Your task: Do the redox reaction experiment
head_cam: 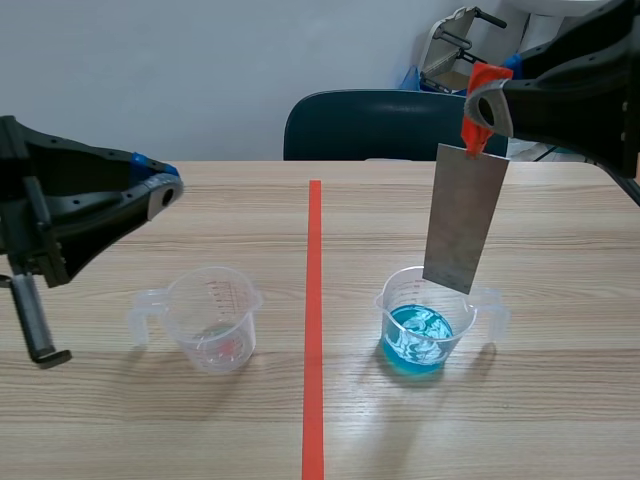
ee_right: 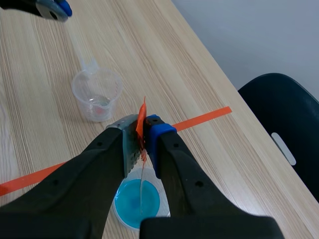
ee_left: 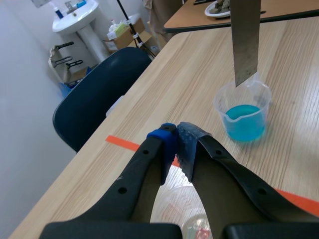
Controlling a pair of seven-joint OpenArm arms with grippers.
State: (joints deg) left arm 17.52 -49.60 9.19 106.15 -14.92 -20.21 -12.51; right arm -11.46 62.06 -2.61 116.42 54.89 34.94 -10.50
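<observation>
While the right gripper [head_cam: 483, 112] pinches the metal strip [head_cam: 463, 215] above the blue-filled cup [head_cam: 420, 338], dipping looks next: lower it straight.

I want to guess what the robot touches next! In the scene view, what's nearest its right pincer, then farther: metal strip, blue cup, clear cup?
1. metal strip: gripped in the right pincer, hanging down.
2. cup of blue liquid: just under the strip, right of the tape line.
3. clear measuring cup: across the tape line, on the left.
</observation>
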